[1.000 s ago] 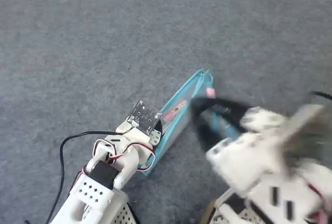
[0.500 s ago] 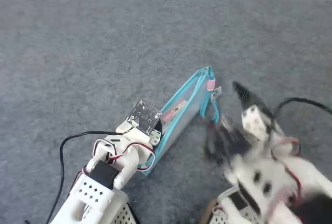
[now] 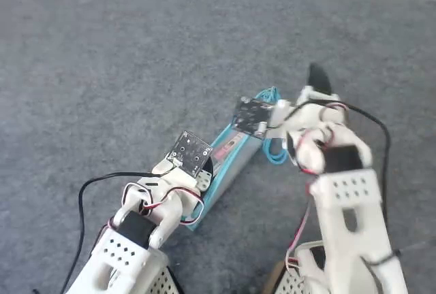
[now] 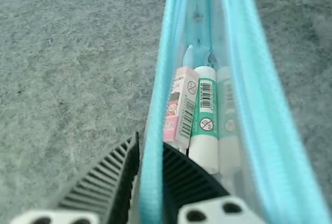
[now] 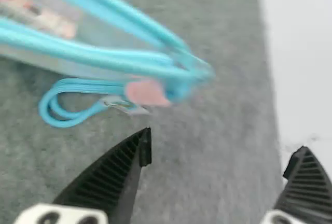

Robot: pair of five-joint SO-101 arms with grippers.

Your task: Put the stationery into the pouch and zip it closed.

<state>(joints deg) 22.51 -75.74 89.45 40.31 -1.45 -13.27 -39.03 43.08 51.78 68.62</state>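
Everywhere around pouch (image 3: 230,154), grey carpet (image 3: 102,69).

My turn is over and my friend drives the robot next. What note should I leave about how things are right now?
Left gripper: shut on the near edge of the pouch.
Right gripper: open and empty, by the pouch's far end, close to the pink zip pull.
Stationery: several sticks lie inside the pouch.
Done: the stationery looks to be in.
Left: the zip is open. Grip the pull with the right gripper and draw it along to close the pouch.
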